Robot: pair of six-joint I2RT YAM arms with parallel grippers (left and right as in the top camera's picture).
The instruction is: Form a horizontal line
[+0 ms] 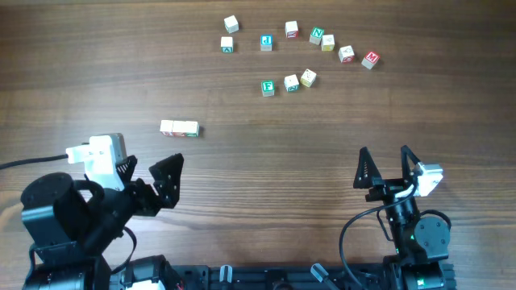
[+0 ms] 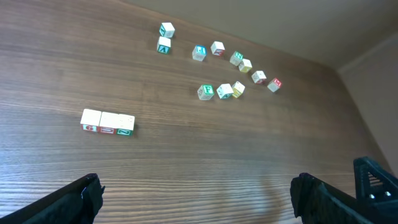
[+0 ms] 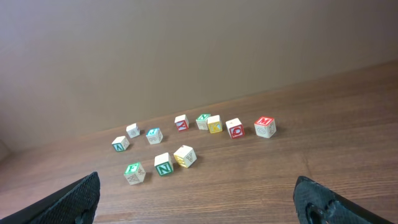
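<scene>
Soft, even light is falling across the table [image 1: 258, 177], laying faint short shadows beside the cubes [image 1: 291, 83]. In the wrist views, distant cubes are looking slightly soft, the wood darkening farther away.

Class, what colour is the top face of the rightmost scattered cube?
Red, clearest on that cube in the right wrist view.

Left gripper [image 1: 147, 171]: bare table [image 1: 258, 161] straight ahead; horizontal line [image 1: 179, 128] ahead-left, the only near obstacle | Right gripper [image 1: 384, 155]: free run ahead and to both sides | Both: 11 loose cubes [image 1: 291, 83] well ahead, narrow gaps between them.
</scene>
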